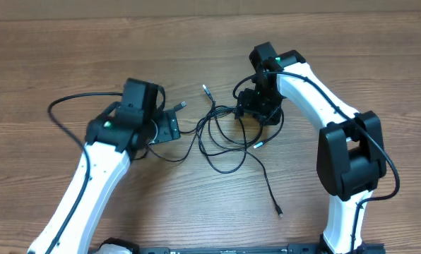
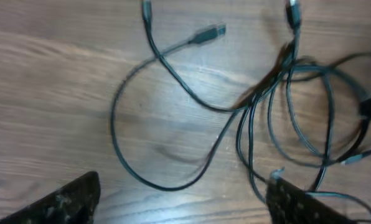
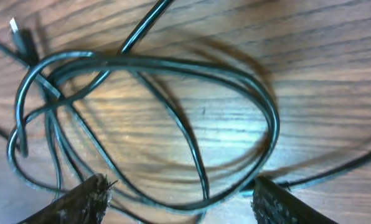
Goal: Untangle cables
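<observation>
Overhead, the cables [image 1: 212, 120] lay tangled on the wooden table [image 1: 69, 56] between the grippers. The left gripper [image 2: 182, 186] had its fingers spread wide above one loop, gripping nothing. The right gripper [image 3: 182, 190] was likewise spread over another loop, empty.

You see a brown wood-grain table [image 1: 48, 49] with thin black cables [image 1: 212, 118] lying on it in a loose tangle, one silvery plug tip [image 1: 205, 89] resting just behind that tangle and one long strand [image 1: 267, 185] trailing forward from it.
</observation>
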Controlling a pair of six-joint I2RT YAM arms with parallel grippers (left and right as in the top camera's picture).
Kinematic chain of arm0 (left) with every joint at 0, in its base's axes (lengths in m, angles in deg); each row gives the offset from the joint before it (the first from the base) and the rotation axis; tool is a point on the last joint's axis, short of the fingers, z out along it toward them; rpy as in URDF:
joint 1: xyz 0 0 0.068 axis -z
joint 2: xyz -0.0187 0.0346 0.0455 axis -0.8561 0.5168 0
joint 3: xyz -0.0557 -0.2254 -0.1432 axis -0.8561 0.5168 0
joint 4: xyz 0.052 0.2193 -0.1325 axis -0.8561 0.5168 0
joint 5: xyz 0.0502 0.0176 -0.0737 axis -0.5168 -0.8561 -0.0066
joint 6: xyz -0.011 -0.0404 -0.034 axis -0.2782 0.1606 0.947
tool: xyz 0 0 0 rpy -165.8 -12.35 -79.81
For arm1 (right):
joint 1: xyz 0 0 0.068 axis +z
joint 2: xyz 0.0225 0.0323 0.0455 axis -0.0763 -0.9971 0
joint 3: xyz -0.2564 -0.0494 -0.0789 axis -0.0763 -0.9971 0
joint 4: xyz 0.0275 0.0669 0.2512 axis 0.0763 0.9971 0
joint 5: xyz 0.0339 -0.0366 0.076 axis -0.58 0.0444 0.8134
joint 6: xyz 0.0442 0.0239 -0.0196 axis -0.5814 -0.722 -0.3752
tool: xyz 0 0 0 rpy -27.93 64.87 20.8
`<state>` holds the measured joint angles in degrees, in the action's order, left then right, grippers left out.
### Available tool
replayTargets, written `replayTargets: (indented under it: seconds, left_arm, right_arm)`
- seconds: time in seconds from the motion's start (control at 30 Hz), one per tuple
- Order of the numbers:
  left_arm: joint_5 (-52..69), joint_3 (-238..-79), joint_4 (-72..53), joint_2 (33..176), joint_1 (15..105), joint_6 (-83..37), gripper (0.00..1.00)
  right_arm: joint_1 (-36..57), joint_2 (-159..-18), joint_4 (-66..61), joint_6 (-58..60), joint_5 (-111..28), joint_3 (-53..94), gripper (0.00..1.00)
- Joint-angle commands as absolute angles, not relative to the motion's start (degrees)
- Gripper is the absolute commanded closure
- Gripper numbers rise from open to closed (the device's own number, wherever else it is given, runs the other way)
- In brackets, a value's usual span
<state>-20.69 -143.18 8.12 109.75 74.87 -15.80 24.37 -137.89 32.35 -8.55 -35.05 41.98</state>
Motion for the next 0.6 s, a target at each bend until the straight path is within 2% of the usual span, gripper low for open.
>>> replayTargets:
  seconds: [0.0, 0.07, 0.2, 0.27, 0.33, 0.43, 0.5, 0.53, 0.57]
  left_arm:
    - [-11.4, -143.7, 6.7, 118.8, 74.7, -18.2, 0.21]
    - [-0.4, -143.7, 3.1, 125.6, 74.7, -22.9, 0.29]
    - [3.8, -143.7, -2.8, 133.2, 76.1, -22.8, 0.3]
    - [3.6, -143.7, -4.7, 135.4, 77.2, -22.8, 0.39]
    - [1.7, -143.7, -6.1, 138.2, 78.0, -22.2, 0.56]
    - [1.2, -143.7, -6.6, 141.6, 78.1, -21.5, 0.62]
    - [1.0, -143.7, -6.9, 143.2, 78.1, -21.5, 0.73]
    - [0.9, -143.7, -7.0, 143.7, 78.1, -21.5, 0.81]
    - [0.9, -143.7, -7.0, 143.8, 78.0, -21.5, 0.83]
  right_arm:
    - [24.1, -135.8, 33.1, -7.5, -35.1, 42.3, 0.25]
    - [25.2, -135.8, 33.0, -7.9, -34.7, 39.8, 0.25]
    - [29.5, -135.8, 28.3, -7.9, -32.9, 33.5, 0.24]
    - [31.4, -135.8, 25.9, -8.4, -30.4, 31.6, 0.24]
    - [33.5, -135.8, 24.3, -11.7, -30.4, 30.9, 0.25]
    - [36.3, -135.8, 22.2, -14.0, -30.4, 30.9, 0.25]
    - [38.2, -135.8, 19.8, -14.0, -30.5, 30.9, 0.24]
    - [39.0, -135.8, 18.4, -14.0, -30.7, 30.9, 0.24]
    - [39.5, -135.8, 17.7, -14.0, -31.2, 30.9, 0.2]
